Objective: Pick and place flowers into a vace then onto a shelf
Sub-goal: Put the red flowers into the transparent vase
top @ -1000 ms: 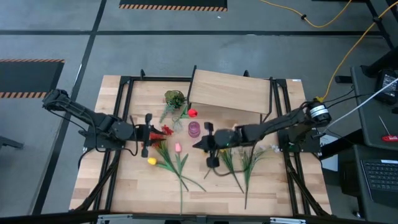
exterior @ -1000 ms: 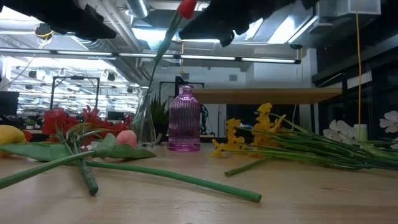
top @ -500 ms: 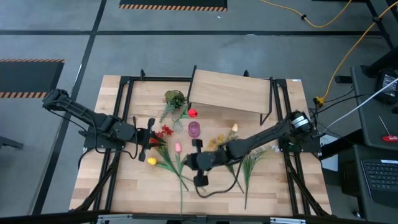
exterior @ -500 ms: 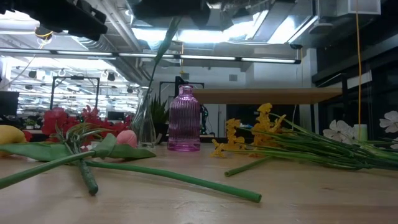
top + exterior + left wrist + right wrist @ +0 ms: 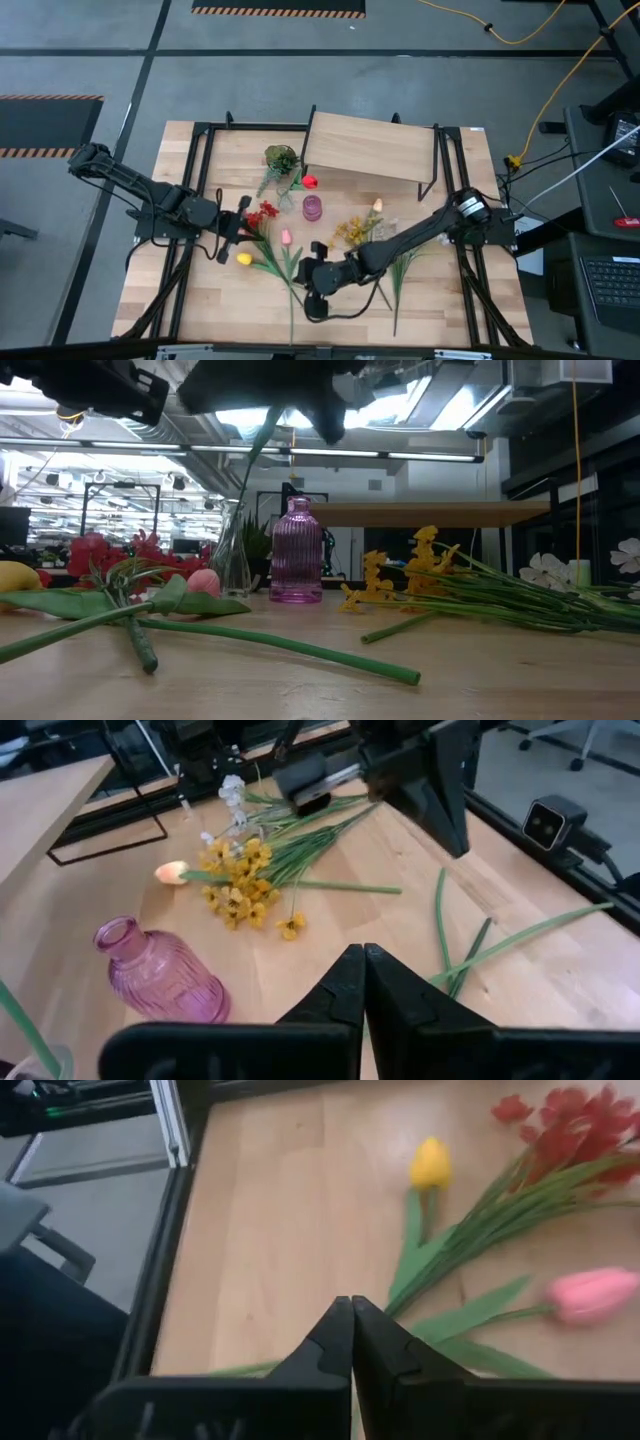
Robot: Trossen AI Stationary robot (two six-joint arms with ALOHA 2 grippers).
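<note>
Flowers lie loose on the table: red blossoms (image 5: 265, 213), a pink tulip (image 5: 286, 237) and a yellow tulip (image 5: 243, 259) toward the left, and a yellow spray (image 5: 350, 230) and white blossoms (image 5: 438, 238) toward the right. One red-headed stem (image 5: 308, 182) stands in a clear glass vase (image 5: 235, 563), beside a purple ribbed vase (image 5: 313, 207). The shelf (image 5: 370, 150) stands at the far side. My left gripper (image 5: 232, 226) hovers shut by the red blossoms, with nothing between its fingers. My right gripper (image 5: 351, 1315) is also shut and bare, above the long stems near the table's front.
A short green leafy bunch (image 5: 281, 158) lies at the far left of the shelf. Black frame rails (image 5: 196, 190) run along both sides of the table. Bare wood lies at the near left corner (image 5: 190, 300) and in front of the stems.
My left gripper has shut on nothing and turned a little where it is. My right gripper, shut throughout, has swung away from beside the purple vase toward the table's near edge and left, sinking slightly and rolling. The flowers and vases have not moved.
</note>
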